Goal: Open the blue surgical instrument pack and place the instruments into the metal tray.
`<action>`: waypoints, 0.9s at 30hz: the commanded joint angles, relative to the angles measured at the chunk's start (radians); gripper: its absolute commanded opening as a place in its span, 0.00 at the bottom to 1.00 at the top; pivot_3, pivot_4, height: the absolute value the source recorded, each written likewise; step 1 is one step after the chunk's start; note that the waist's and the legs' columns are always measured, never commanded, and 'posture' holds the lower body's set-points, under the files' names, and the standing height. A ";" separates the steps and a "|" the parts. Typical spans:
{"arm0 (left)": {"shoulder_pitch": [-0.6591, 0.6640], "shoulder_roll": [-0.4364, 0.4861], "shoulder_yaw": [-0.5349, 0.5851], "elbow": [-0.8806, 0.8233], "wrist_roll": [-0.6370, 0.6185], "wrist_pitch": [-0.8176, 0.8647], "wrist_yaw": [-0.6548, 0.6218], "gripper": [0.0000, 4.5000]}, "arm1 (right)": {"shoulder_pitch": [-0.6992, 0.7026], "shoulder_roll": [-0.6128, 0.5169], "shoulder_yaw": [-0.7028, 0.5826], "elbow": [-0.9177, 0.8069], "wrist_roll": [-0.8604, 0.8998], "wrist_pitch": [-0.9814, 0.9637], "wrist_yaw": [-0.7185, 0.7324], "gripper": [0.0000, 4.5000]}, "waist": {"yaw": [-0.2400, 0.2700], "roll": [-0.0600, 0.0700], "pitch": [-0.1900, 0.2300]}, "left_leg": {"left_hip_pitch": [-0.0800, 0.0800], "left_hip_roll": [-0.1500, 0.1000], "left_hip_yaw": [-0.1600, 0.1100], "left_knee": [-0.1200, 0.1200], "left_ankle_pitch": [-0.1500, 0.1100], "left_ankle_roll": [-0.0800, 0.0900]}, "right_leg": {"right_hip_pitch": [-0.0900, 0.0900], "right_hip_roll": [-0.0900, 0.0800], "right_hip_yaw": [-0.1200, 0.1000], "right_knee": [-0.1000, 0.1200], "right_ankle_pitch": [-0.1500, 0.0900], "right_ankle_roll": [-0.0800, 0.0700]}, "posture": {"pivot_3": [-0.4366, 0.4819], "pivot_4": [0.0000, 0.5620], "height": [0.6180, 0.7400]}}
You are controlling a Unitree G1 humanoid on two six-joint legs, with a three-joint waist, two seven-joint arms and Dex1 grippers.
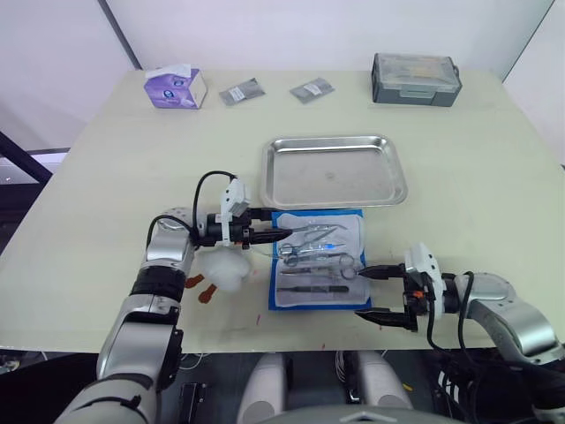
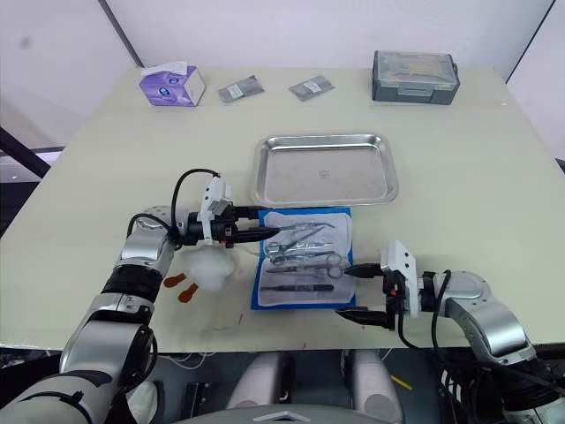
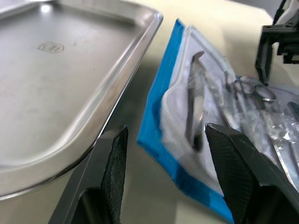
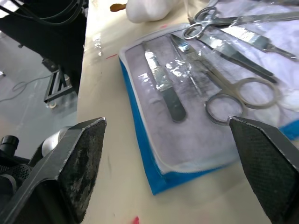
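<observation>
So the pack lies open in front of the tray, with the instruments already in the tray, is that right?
No. The tray holds nothing; the instruments lie on the open pack, as the left eye view shows. The pack does lie in front of the tray.

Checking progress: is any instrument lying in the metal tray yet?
No, the metal tray is bare; the instruments lie on the blue surgical instrument pack.

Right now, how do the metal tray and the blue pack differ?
The metal tray is shiny steel with a raised rim and holds nothing; the blue surgical instrument pack is flat, blue-bordered, and holds the instruments. The tray is wider and lies farther from the robot. Both are rectangular and lie flat on the table.
</observation>
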 commanded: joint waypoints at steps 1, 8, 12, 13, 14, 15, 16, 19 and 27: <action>0.020 0.035 0.038 -0.069 -0.041 0.009 -0.021 0.62 | 0.010 -0.010 -0.074 -0.065 0.055 -0.017 0.001 0.99 | -0.001 0.000 0.000 | 0.000 0.000 0.000 0.000 0.000 0.000 | 0.000 0.000 0.000 0.000 0.000 0.000 | 0.48 0.27 0.95; 0.066 0.087 0.071 -0.164 -0.118 0.056 -0.081 0.62 | 0.012 -0.012 -0.135 -0.110 0.082 -0.031 -0.018 0.99 | 0.000 0.000 0.000 | 0.000 0.000 0.000 0.000 0.000 0.000 | 0.000 0.000 0.000 0.000 0.000 0.000 | 0.48 0.27 0.95; 0.112 0.138 0.083 -0.255 -0.190 0.114 -0.160 0.62 | 0.002 0.005 -0.141 -0.112 0.068 -0.071 -0.038 0.99 | -0.002 0.000 0.000 | 0.000 0.001 0.000 0.000 0.000 0.000 | 0.000 0.001 0.000 0.000 0.000 0.000 | 0.48 0.27 0.95; 0.125 0.150 0.087 -0.279 -0.202 0.114 -0.176 0.62 | -0.002 0.011 -0.138 -0.109 0.054 -0.085 -0.047 0.99 | -0.002 0.000 0.000 | 0.000 0.001 0.000 0.000 0.000 0.000 | 0.000 0.001 0.000 0.000 0.000 0.000 | 0.48 0.27 0.95; 0.137 0.162 0.089 -0.301 -0.213 0.110 -0.188 0.62 | -0.006 0.014 -0.132 -0.103 0.038 -0.101 -0.052 0.99 | -0.002 0.000 0.000 | 0.000 0.001 0.000 0.000 0.000 0.000 | 0.000 0.001 0.000 0.000 0.000 0.000 | 0.48 0.27 0.95; 0.147 0.176 0.088 -0.318 -0.221 0.112 -0.194 0.62 | -0.009 0.017 -0.125 -0.095 0.023 -0.114 -0.058 0.99 | -0.001 0.000 0.000 | 0.000 0.001 0.000 0.000 0.000 0.000 | 0.000 0.001 0.000 0.000 0.000 0.000 | 0.48 0.27 0.95; 0.153 0.184 0.086 -0.328 -0.225 0.115 -0.196 0.62 | -0.011 0.019 -0.121 -0.089 0.014 -0.123 -0.061 0.99 | 0.000 0.000 0.000 | 0.000 0.001 0.000 0.000 0.000 0.000 | 0.000 0.001 0.001 0.000 0.000 0.000 | 0.48 0.27 0.95; 0.160 0.220 0.098 -0.346 -0.235 0.104 -0.195 0.62 | -0.029 0.037 -0.092 -0.059 -0.043 -0.170 -0.082 0.99 | 0.001 0.000 0.000 | 0.000 0.001 0.001 0.000 0.000 0.000 | 0.000 0.000 0.001 0.000 0.000 0.000 | 0.48 0.27 0.95; 0.174 0.280 0.095 -0.396 -0.252 0.083 -0.195 0.62 | -0.100 0.092 -0.016 0.046 -0.128 -0.262 -0.084 0.99 | -0.001 0.000 0.000 | 0.000 0.001 0.002 0.000 0.000 0.000 | 0.000 0.001 0.001 0.000 0.000 0.000 | 0.48 0.27 0.95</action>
